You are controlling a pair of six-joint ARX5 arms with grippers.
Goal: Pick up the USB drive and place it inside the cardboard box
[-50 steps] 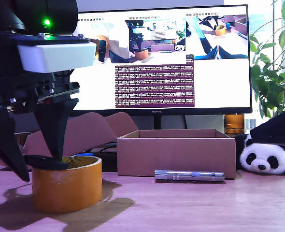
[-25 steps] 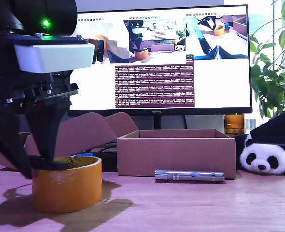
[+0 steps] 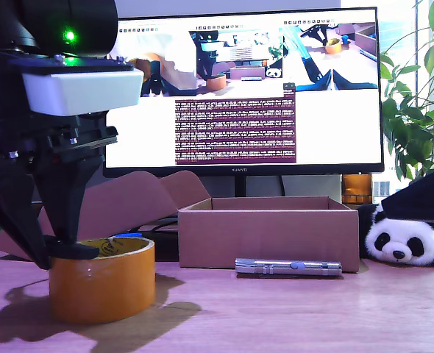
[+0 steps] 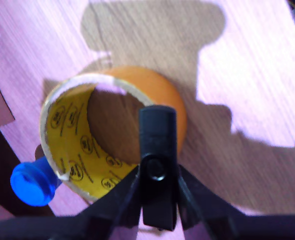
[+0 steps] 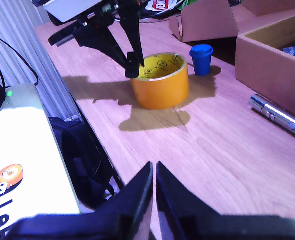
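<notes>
My first gripper [image 3: 44, 254] is hanging over the orange tape roll [image 3: 101, 279] at the exterior view's left, nearest the camera, and its two black fingers [image 3: 68, 209] are converging downward onto the USB drive [image 4: 157, 167]. In the first wrist view the jaws are pinching this small black stick from both sides, and the stick is lying across the roll's top rim, above its yellow printed inner wall. The second wrist view is showing the same fingertips meeting at the rim of the tape roll [image 5: 160, 80], with a blue cap [image 5: 202, 59] standing just beside the roll on the wooden table [image 3: 290, 316]. My second gripper [image 5: 154, 182] is sitting well apart from the roll, and its jaws are pressed together with nothing between them. Farther back in the exterior view, a silver pen-like cylinder [image 3: 288, 267] is lying on the table just in front of the cardboard box [image 3: 268, 235], which is standing open-topped. A panda toy [image 3: 399, 243] is resting beside the box at the exterior view's right. A monitor [image 3: 243, 92] is standing behind everything.
</notes>
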